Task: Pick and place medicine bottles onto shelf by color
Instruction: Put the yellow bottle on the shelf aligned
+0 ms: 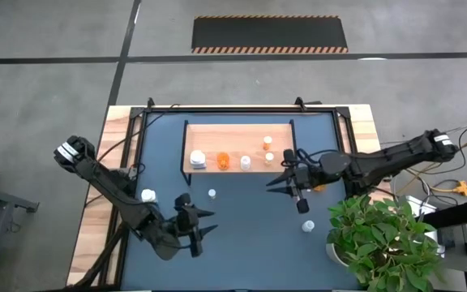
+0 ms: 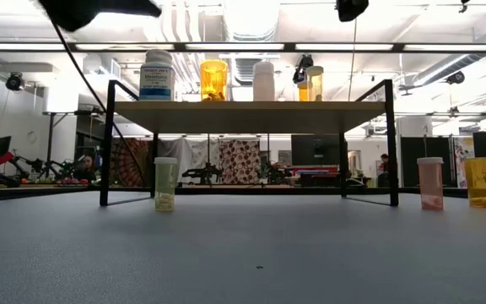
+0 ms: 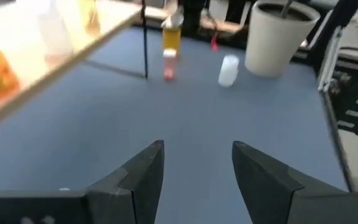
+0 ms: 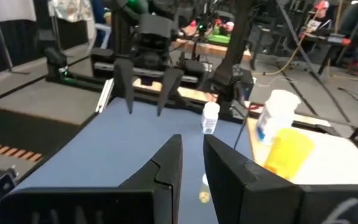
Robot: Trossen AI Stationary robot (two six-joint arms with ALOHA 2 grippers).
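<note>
Light wood forms the shelf [image 1: 237,134], on which five bottles are seen in the high view: a white one [image 1: 198,160], an orange one [image 1: 223,160], a small white one [image 1: 246,162] and two more [image 1: 267,144] toward its right end. No clear grouping by colour can be read yet, so the sorting is judged unfinished. The right gripper [image 1: 286,180] is held just off the shelf's front edge, its fingers [image 4: 166,163] slightly apart with nothing between them; a small bottle [image 4: 203,188] stands on the worktop [image 1: 242,235] well beyond the fingertips and is probably the next pick. The left gripper [image 1: 197,227] waits over bare worktop, fingers [image 3: 145,171] partly open and empty, with loose bottles [image 3: 227,70] well ahead of them.
</note>
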